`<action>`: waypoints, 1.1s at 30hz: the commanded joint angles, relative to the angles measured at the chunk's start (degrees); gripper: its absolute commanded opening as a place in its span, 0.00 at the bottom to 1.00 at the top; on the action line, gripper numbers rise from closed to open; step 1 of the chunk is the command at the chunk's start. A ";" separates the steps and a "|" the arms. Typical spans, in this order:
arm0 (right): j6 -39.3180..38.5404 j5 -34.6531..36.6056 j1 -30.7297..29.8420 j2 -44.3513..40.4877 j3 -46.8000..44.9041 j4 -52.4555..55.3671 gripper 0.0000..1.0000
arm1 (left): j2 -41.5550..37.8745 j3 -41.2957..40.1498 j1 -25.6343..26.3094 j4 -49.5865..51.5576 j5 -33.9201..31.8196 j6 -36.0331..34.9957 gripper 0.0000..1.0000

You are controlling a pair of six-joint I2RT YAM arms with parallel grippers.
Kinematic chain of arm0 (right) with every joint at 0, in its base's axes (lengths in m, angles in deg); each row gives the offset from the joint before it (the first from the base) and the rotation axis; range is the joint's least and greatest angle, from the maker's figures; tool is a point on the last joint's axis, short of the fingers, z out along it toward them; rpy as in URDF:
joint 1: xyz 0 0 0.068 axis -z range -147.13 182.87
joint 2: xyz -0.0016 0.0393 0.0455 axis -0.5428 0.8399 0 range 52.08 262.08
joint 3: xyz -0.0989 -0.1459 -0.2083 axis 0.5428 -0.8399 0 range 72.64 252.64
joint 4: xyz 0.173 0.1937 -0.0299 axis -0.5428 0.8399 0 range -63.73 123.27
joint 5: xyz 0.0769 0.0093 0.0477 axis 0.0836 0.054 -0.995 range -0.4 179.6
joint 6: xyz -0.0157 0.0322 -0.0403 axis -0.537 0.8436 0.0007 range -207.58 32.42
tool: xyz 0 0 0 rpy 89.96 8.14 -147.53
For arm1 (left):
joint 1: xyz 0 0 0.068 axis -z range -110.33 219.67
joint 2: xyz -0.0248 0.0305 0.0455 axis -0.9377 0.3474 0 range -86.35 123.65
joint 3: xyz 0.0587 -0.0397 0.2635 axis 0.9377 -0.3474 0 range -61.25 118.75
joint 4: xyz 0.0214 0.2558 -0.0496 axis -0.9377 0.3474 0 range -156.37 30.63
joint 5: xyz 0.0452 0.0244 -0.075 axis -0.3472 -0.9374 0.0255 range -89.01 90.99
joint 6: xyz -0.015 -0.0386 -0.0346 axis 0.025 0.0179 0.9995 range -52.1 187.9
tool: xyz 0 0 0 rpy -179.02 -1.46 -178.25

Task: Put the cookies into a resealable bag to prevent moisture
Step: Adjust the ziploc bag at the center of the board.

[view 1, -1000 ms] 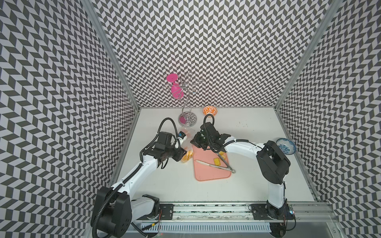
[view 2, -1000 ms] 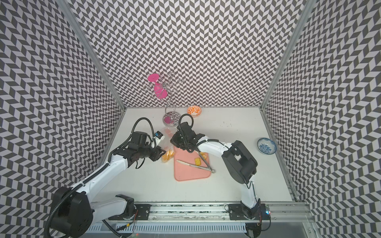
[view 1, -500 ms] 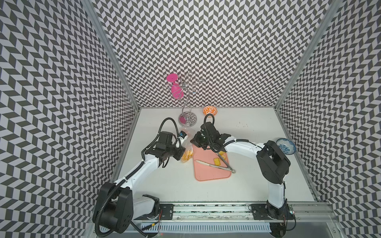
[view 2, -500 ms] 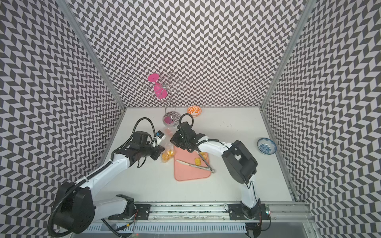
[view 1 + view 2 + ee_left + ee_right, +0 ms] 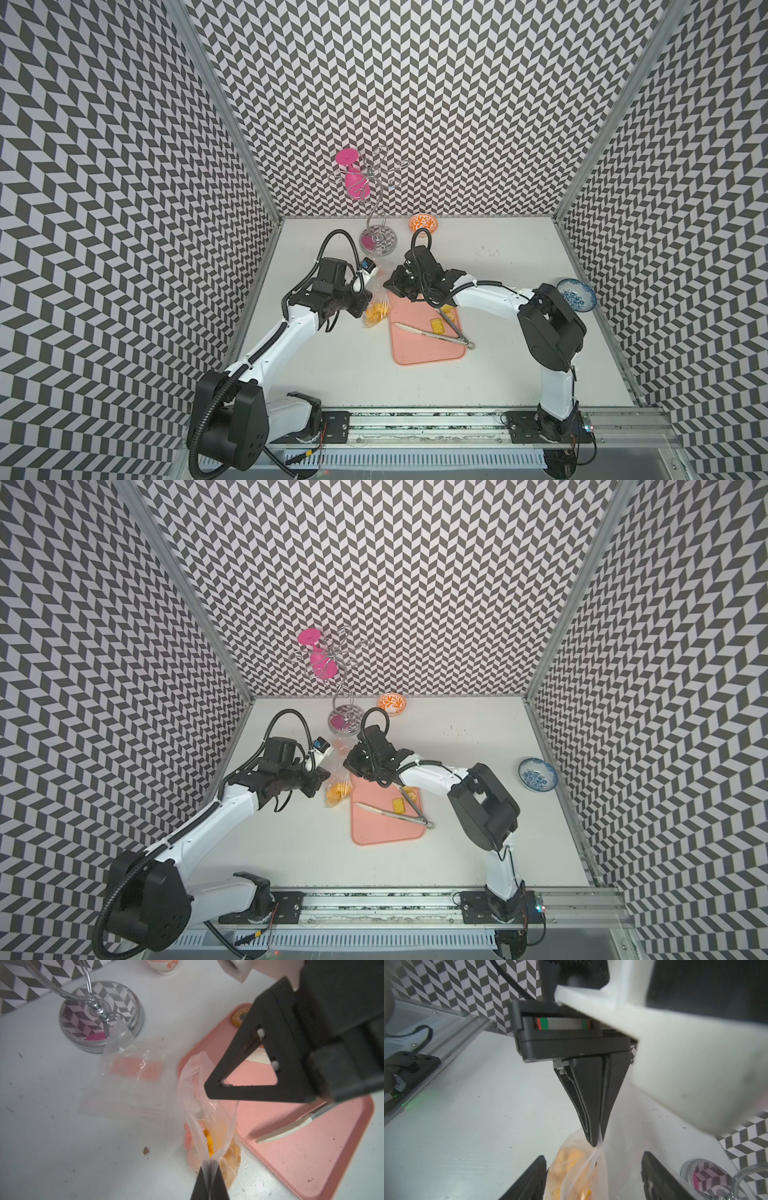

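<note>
Left wrist: cookies [image 5: 209,1142] bagged beyond pinching jaws.

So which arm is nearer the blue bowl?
Right. The right arm has its elbow just beside the blue bowl; the left arm is far across the table, at the bag.

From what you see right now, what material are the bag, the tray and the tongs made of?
The bag looks like thin clear plastic film: see-through, creased, glossy. The tray seems matte pink plastic or silicone, with a raised rim. The tongs appear to be shiny metal with pale tips, perhaps silicone.
</note>
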 commanded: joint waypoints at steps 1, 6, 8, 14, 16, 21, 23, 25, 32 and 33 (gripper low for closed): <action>0.79 -0.58 0.39 0.20 -0.08 -2.75 0.00 | 0.36 0.38 0.08 -2.56 1.07 -1.24 0.20; -0.43 0.11 0.50 -0.16 0.24 -2.24 0.00 | 0.62 1.90 0.05 0.48 0.40 -1.39 0.05; -1.35 0.46 0.50 -0.60 0.43 -1.94 0.00 | -0.06 2.98 0.04 2.16 0.08 -1.90 0.01; -5.20 1.15 -0.52 -3.51 0.49 -0.23 0.00 | -0.65 8.60 -1.85 9.71 -1.30 -5.46 0.00; -5.90 1.32 -1.48 -5.48 -1.11 0.32 0.00 | -0.84 10.24 -2.87 10.97 -3.01 -7.28 0.00; -8.42 1.66 -4.63 -10.52 -6.57 -2.04 0.00 | 0.56 13.04 -4.18 13.50 -7.40 -12.74 0.00; -9.99 2.44 -6.17 -11.20 -6.50 -1.67 0.00 | 1.65 13.83 -3.92 14.88 -8.79 -16.74 0.00; -10.50 2.28 -7.35 -11.35 -6.95 -2.01 0.00 | 2.14 14.85 -4.22 15.12 -11.71 -18.77 0.00; -19.07 4.27 -7.54 -12.33 -8.49 -4.03 0.18 | 0.39 9.91 -5.52 11.85 -9.05 -29.52 0.00; -24.37 5.56 -7.59 -13.29 -8.28 -4.47 0.21 | -0.11 9.24 -5.99 10.88 -8.23 -30.69 0.00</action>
